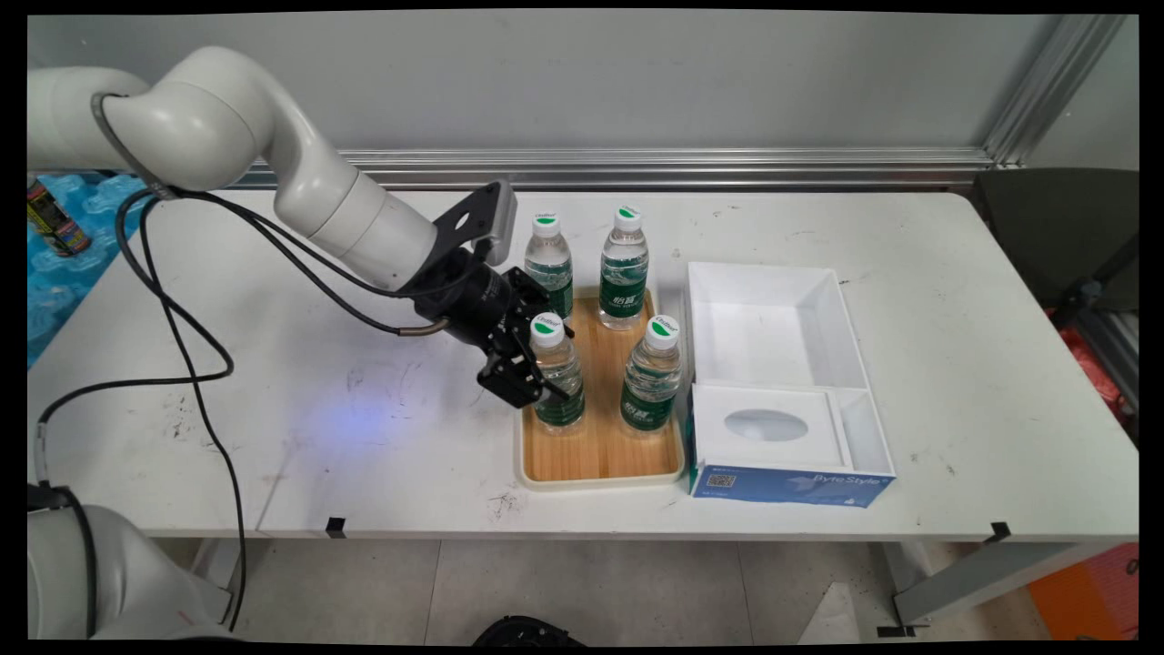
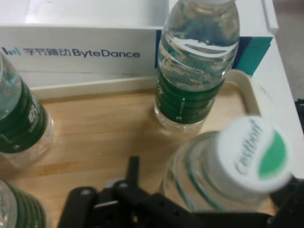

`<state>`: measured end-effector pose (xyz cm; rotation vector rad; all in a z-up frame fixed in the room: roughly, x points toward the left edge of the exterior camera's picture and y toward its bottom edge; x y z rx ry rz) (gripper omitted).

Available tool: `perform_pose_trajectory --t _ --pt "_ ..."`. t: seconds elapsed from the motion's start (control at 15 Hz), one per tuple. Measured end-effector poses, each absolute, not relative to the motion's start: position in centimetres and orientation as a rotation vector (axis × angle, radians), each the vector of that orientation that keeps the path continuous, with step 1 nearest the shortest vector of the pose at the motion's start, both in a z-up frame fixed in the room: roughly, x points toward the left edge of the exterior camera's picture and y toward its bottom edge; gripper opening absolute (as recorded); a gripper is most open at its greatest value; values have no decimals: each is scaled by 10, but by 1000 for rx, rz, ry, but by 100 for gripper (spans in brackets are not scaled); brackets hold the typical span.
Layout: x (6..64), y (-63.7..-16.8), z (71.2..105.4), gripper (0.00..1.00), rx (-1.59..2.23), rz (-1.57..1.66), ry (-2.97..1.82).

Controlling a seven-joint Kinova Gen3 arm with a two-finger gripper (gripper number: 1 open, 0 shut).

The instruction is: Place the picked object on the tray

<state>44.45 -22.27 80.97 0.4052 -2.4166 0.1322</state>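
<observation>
Four clear water bottles with green labels and white caps stand on a wooden tray. My gripper is down at the tray's left side, right against the front-left bottle. That bottle stands upright on the tray. In the hand view it fills the lower right, close above the black linkage, cap towards the camera. The front-right bottle stands just beyond it, and is the upright bottle in the hand view. The two rear bottles stand behind the hand.
A white open box touches the tray's right side, with a blue ByteStyle-lettered tissue box at its front end. Black cables hang from the arm over the table's left part. A blue pack with a can lies off the far left.
</observation>
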Motion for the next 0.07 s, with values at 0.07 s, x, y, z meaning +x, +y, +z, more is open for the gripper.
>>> perform_pose_trajectory --t 0.07 --pt "445 -222 810 100 405 132 -2417"
